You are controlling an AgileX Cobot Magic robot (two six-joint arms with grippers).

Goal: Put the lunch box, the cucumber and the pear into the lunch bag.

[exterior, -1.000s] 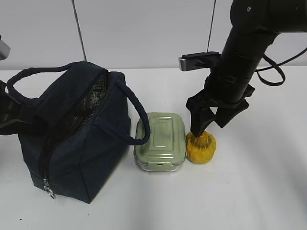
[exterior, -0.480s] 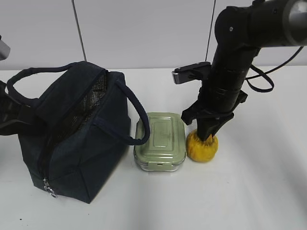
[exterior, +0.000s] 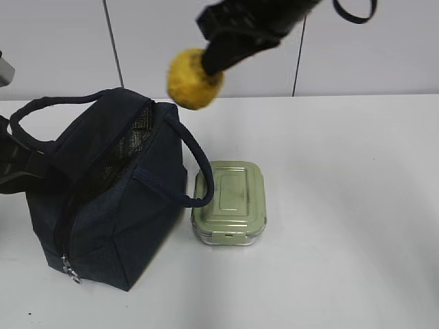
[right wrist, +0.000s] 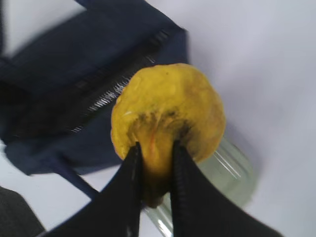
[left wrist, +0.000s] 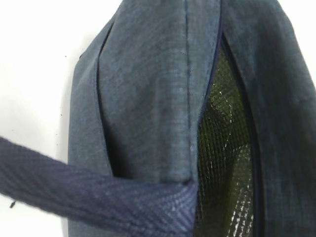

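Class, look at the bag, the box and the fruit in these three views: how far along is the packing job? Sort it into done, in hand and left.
Done: nothing visibly packed; the lunch bag gapes open, only its lining showing. In hand: the right gripper has its jaws shut on the pear, airborne near the bag's opening. Left: dropping the pear in, then the lunch box, sitting on the table beside the bag. No cucumber shows in any view.

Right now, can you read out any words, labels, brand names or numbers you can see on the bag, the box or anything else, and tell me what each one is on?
None: no readable text shows in any view.
The lunch bag: plain navy fabric, no label visible.
The lunch box: plain green lid, only a raised panel.
The pear, held in the right gripper: no sticker visible.
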